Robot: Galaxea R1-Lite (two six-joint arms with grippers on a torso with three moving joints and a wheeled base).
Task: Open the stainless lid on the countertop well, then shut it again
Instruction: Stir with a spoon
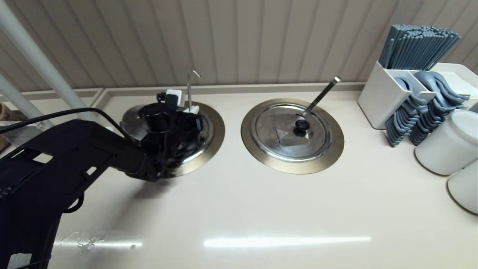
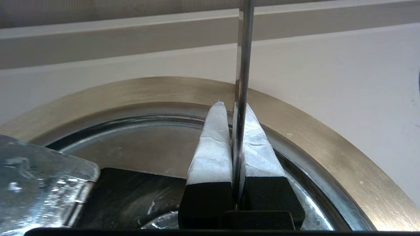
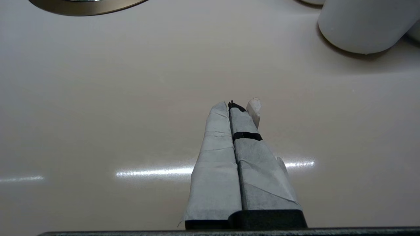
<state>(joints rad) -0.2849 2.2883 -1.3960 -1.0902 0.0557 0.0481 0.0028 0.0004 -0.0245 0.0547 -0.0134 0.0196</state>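
Observation:
The stainless lid [image 1: 131, 120] lies in the countertop well, whose bronze rim ring [image 1: 217, 131] shows around it at the left. My left gripper [image 1: 193, 109] reaches over the lid from the front, and its body hides the knob. In the left wrist view the taped fingers [image 2: 211, 150] are shut, with the thin ladle handle [image 2: 243, 65] running up through the slit between them. The lid [image 2: 147, 144] and the ring [image 2: 328, 147] lie just below the gripper [image 2: 233, 106]. My right gripper [image 3: 234, 105] hangs shut and empty over bare countertop.
A second well [image 1: 249, 140] at centre holds a lid [image 1: 291, 134] with a grey patch and a flat ladle handle [image 1: 322, 95]. A white caddy [image 1: 381, 101] of chopsticks and spoons and white cups [image 1: 446, 144] stand at the right. A raised ledge [image 1: 261, 89] runs along the back.

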